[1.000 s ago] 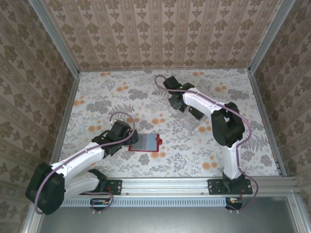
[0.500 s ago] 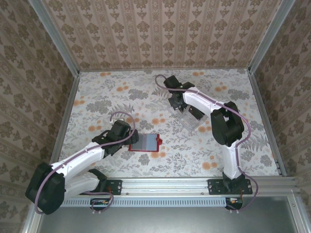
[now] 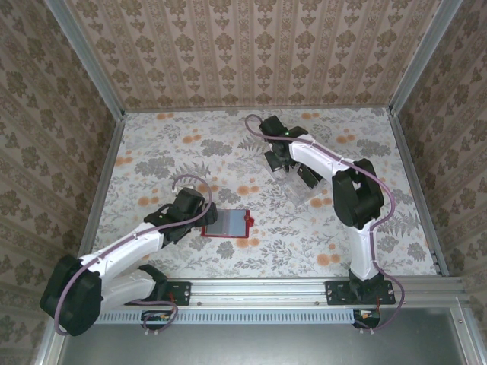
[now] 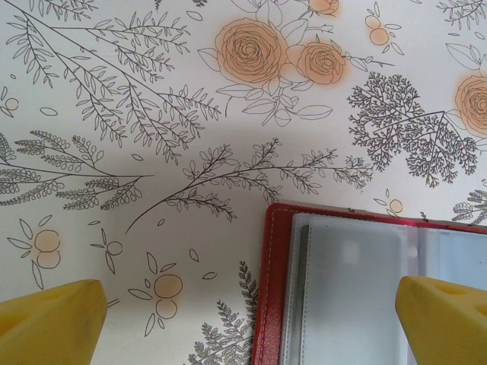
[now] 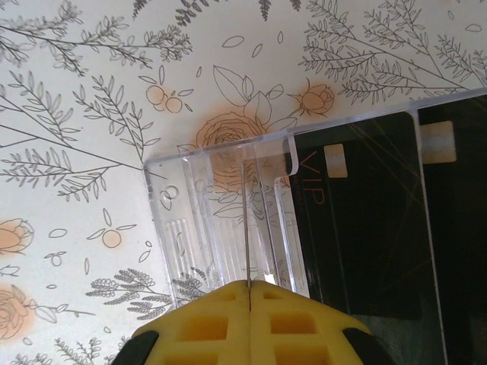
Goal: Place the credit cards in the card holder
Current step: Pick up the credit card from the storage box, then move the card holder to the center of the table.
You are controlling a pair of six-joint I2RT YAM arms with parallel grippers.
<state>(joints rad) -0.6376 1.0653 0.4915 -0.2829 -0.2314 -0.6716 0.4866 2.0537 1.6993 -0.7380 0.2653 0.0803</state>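
The card holder [image 3: 227, 223] is a red wallet lying open on the table, its greyish pockets [image 4: 350, 289] facing up. My left gripper [image 3: 200, 220] hovers over the wallet's left edge, and in the left wrist view it [image 4: 249, 323] is open with nothing between the yellow fingers. My right gripper [image 3: 283, 163] is above the clear tray [image 3: 307, 188]. In the right wrist view it [image 5: 249, 287] is shut on a credit card [image 5: 246, 220], seen edge-on as a thin line. Two more black credit cards [image 5: 358, 220] lie flat in the tray's right part.
The clear plastic tray [image 5: 198, 220] has ribbed slots and sits on the flowered tablecloth at the back right. Patterned walls and metal rails [image 3: 106, 190] close in the table on three sides. Bare cloth lies between tray and wallet.
My right gripper has shut on the upright card over the tray. The left arm and the wallet have not moved.
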